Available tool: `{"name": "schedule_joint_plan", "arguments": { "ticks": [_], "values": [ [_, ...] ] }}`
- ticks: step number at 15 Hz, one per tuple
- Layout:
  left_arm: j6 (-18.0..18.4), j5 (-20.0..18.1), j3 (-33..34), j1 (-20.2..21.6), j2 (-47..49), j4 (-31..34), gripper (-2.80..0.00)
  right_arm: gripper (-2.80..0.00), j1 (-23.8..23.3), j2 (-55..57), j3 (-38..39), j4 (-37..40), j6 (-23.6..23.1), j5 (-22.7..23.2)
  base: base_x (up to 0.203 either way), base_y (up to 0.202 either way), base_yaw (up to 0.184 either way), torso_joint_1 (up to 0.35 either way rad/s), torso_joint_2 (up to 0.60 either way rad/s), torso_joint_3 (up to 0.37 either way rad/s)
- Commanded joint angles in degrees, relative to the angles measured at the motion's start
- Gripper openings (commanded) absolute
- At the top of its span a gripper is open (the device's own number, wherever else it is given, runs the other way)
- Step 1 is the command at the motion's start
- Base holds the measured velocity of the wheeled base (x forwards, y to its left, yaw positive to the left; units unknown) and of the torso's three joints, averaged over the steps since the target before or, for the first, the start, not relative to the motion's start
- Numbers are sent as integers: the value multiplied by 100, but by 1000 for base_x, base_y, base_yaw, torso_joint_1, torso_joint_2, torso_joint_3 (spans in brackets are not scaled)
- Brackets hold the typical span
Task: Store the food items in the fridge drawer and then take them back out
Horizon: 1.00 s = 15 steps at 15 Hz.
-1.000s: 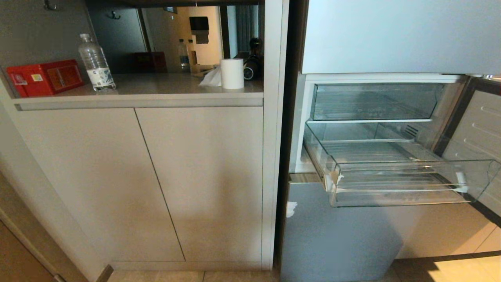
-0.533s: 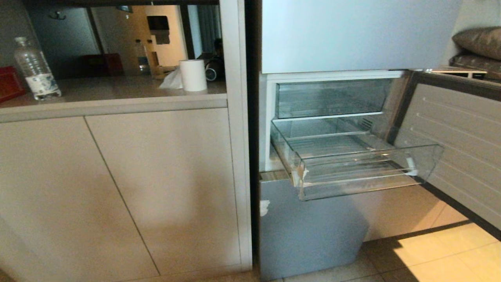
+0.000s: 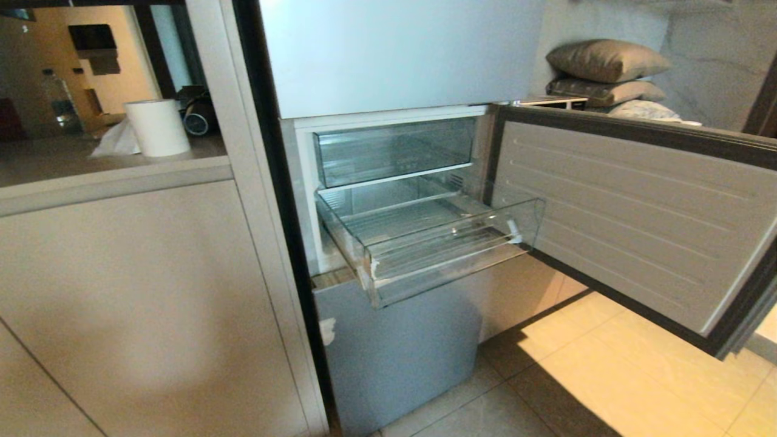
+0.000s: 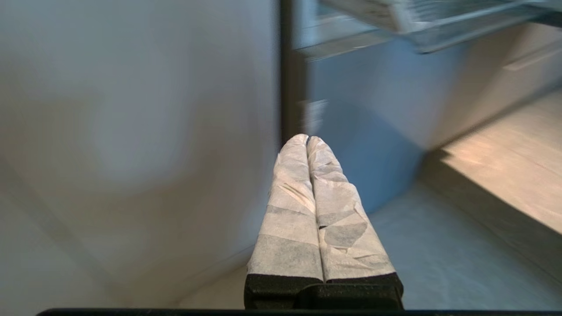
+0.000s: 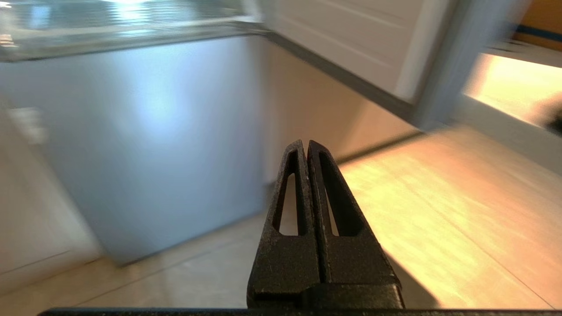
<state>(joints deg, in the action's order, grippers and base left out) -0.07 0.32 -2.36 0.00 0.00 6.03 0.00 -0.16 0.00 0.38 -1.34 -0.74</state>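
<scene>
Head view has swung toward the robot's right over the last second: the cabinet counter with its white paper roll (image 3: 158, 127) now sits at the far left edge, the red box and water bottle have dropped out of frame, and the fridge's pale ribbed door (image 3: 625, 212) fills the right side. That is the base turning, not anything moving; you are lining up on the fridge.

The wide, shallow clear-plastic fridge drawer (image 3: 449, 255) stands pulled out, ribbed floor bare. The clear compartment with the white front strip (image 3: 394, 152) above it looks empty too. You cannot see the two glossy red food items in any view, so judge the storing step as not yet begun.

Left gripper (image 4: 307, 139), fingers wrapped in white tape, is pressed closed and holds nothing, low before the grey lower fridge panel (image 4: 364, 114). Right gripper (image 5: 305, 145), bare black, is likewise closed and empty above the tiled floor (image 5: 439, 210).
</scene>
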Motion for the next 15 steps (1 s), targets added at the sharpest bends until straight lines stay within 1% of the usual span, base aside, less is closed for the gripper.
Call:
{"name": "schedule_joint_plan", "arguments": {
  "ticks": [1, 3, 5, 12, 15],
  "values": [
    [-2, 3, -1, 0, 1, 3, -280, -280, 0, 16, 0, 6, -14, -6, -1, 9, -171, 0, 0, 5],
    [-2, 3, -1, 0, 0, 3, -280, -280, 0, 16, 0, -3, 50, -17, 2, 7, -167, 2, 2, 6],
    [7, 3, -1, 0, 0, 3, -280, -280, 0, 16, 0, -3, 73, -14, -2, 8, -109, 0, 1, 2],
    [-2, 3, -1, 0, 0, 3, -280, -280, 0, 16, 0, -3, 82, -22, 0, 0, 0, 0, 0, 0],
    [-2, 3, -1, 0, 0, 3, -280, -280, 0, 16, 0, -3, 82, -22, 0, 0, 0, 176, -345, -176]
  ]
}}
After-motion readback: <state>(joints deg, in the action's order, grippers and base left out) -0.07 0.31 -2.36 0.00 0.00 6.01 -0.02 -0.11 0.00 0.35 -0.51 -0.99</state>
